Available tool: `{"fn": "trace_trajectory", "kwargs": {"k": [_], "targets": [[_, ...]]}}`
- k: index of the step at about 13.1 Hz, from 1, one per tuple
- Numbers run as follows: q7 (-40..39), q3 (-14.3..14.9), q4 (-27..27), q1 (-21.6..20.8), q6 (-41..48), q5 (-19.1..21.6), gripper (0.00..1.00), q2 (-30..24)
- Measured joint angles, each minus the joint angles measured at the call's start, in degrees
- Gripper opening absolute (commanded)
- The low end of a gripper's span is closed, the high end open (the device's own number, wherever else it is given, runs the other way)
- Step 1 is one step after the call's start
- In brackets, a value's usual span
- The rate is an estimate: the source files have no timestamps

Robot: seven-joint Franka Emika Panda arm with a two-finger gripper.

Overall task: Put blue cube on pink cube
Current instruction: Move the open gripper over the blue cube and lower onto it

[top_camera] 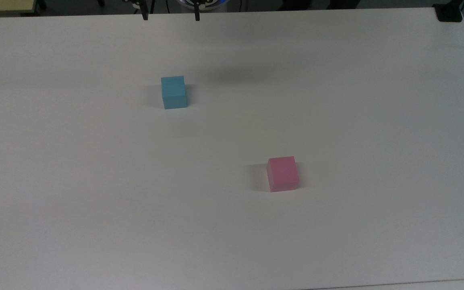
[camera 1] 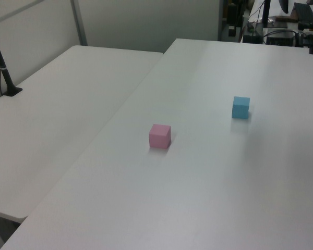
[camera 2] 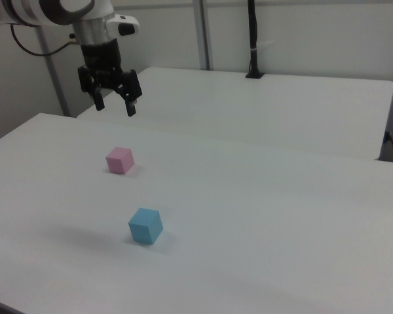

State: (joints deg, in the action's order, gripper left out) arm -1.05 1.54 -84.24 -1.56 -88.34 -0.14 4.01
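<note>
White table (top_camera: 336,100): tool (camera 2: 114,104) high, spread wide, empty; blue cube (camera 2: 145,226) below it, pink cube (camera 2: 120,159) beyond; descend squarely over blue faces

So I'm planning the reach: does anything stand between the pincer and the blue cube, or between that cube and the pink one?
Nothing visible does. The pincer hangs open, high above the table. The blue cube and the pink cube sit apart with bare tabletop between them.
</note>
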Motion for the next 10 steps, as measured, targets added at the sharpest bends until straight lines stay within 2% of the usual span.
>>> {"fn": "trace_trajectory", "kwargs": {"k": [4,6,8,10], "targets": [[-2.5,-0.1,-3.6,-1.2,0.1,0.0,1.00,1.3],[-4.1,-0.2,-8.1,-1.6,-2.1,-0.7,1.00,1.7],[-4.2,-0.2,-13.9,-3.2,-6.7,-3.2,1.00,1.8],[-4.2,-0.2,-16.2,-3.6,-9.5,-3.8,1.00,2.0]]}}
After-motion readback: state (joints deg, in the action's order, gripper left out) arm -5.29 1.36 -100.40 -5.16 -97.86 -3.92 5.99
